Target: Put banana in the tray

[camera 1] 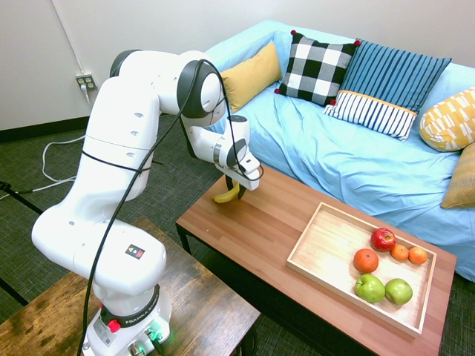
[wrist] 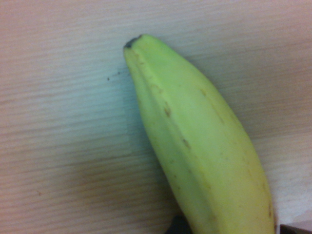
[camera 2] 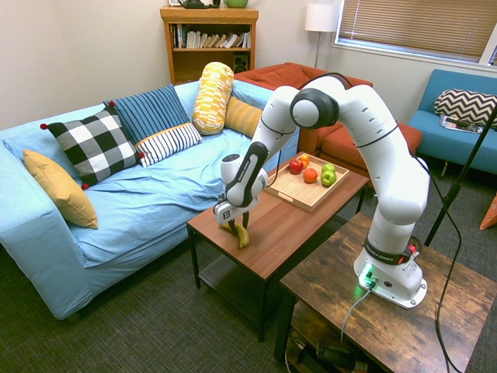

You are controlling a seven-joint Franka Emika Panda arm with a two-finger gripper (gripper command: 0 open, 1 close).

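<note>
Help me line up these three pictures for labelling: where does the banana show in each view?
First exterior view: banana at the table's far left end, under the gripper.
Second exterior view: banana near the table's near left edge, below the gripper.
Wrist view: banana fills the centre right, on the wood.
Shared landmark: the tray in both exterior views.

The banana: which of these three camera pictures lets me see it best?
The wrist view: the banana fills the picture, skin marks and dark tip plain, though slightly blurred. The first exterior view shows only a small yellow curve under the end effector; the second shows it small on the table.
</note>
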